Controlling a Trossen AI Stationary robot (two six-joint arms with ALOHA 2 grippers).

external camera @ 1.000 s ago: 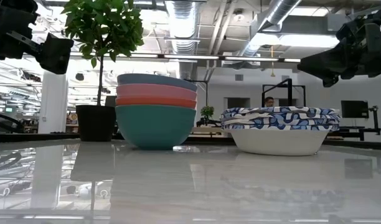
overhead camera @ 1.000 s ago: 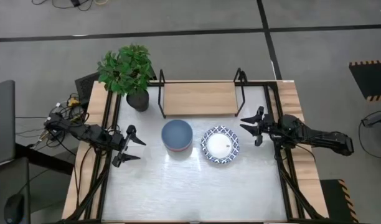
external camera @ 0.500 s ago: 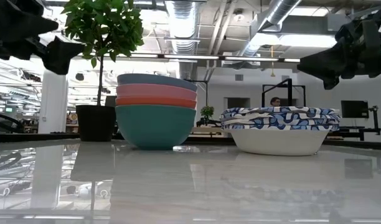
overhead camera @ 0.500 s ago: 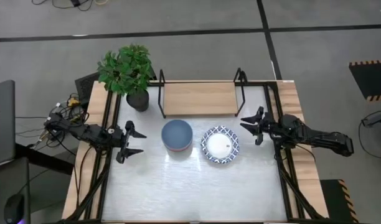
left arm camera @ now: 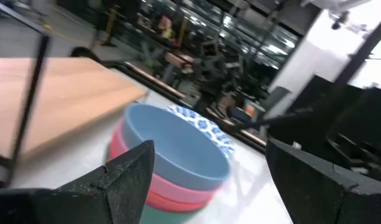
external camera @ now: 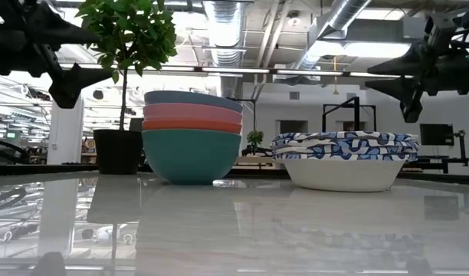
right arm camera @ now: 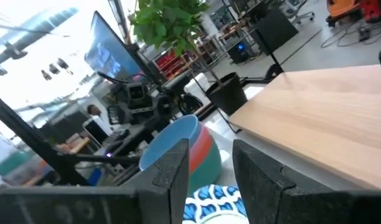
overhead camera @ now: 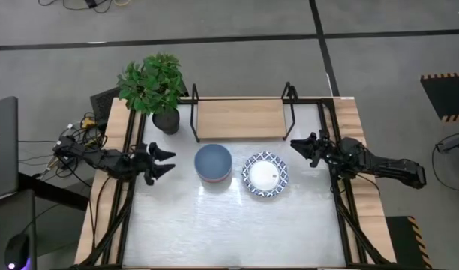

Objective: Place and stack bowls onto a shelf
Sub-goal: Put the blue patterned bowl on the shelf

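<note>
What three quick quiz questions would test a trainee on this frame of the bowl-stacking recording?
1. True or false: the shelf already holds a bowl.
2. Which bowl tops the coloured stack? A red, B blue, C teal.
3. Fill in: the white bowls with blue patterned rims sit between the coloured stack and the ___ gripper.

Key
1. False: its plank top is bare.
2. B: blue on top, pink and red under it, teal lowest.
3. Right: the right gripper hovers open beside them, holding nothing; the left gripper, also open, is on the stack's other side.
</note>
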